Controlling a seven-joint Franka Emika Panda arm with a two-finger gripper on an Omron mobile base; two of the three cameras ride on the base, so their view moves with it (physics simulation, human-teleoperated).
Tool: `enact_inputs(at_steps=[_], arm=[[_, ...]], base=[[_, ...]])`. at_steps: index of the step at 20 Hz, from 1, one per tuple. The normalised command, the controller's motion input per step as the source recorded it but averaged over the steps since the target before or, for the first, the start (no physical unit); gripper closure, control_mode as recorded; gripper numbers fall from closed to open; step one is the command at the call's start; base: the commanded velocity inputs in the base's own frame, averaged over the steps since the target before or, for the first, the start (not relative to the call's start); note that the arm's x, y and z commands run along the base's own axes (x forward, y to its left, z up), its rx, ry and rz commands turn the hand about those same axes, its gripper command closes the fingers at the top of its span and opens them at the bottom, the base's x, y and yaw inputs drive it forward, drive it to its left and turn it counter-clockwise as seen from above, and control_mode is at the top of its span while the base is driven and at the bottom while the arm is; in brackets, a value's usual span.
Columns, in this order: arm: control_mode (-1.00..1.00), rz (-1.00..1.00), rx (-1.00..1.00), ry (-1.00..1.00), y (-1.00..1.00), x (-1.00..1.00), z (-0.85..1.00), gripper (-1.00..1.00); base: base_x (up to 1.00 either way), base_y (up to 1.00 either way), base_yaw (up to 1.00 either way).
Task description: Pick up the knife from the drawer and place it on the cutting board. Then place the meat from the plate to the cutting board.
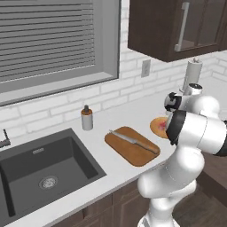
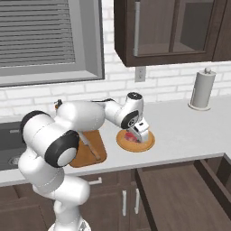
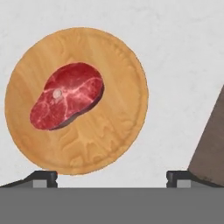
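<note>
**A:** Since the knife already lies on the cutting board, slanting along its length, the step in hand looks like the meat. Where is it?

**B:** On the plate, a little off the plate's centre, toward the side away from the open drawer. The gripper hangs just above the plate with its jaws spread wide and nothing between them.

**A:** How would you take it well?

**B:** I'd centre the gripper over the steak first, since in the hand view the meat sits left of the midline between the fingertips. Then come straight down and close across its narrow width, not its long axis. It's a low, flat piece, so the fingers need to reach nearly to the plate's surface without pushing on the raised rim.

**A:** And the carry?

**B:** Short. The cutting board is just beside the plate, on the sink side. I'd set the meat on a bare part of the board, apart from the knife.

**A:** Anything in the way?

**B:** Little. A soap bottle stands beyond the cutting board near the wall, and a paper towel roll is well apart from the plate on the other side. The drawer juts out below the worktop, beneath the path.
</note>
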Motion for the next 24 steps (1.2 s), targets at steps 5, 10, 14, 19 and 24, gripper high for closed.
enact_inputs(at_steps=[5, 10, 14, 19, 24], arm=[[-1.00, -0.18, 0.01, 0.02, 0.07, 0.25, 0.00, -1.00], [-1.00, -0.03, 0.00, 0.15, 0.27, 0.17, -0.13, -1.00], [-1.00, -0.11, 0.02, 0.02, 0.13, 0.67, -0.03, -1.00], [-1.00, -0.10, 0.10, 0.00, 0.00, 0.29, -0.41, -1.00], [-1.00, -0.08, 0.03, 0.00, 0.00, 0.41, -0.34, -1.00]], base=[[0.00, 0.00, 0.00], [0.00, 0.00, 0.00], [0.00, 0.00, 0.00], [0.00, 0.00, 0.00], [0.00, 0.00, 0.00]])
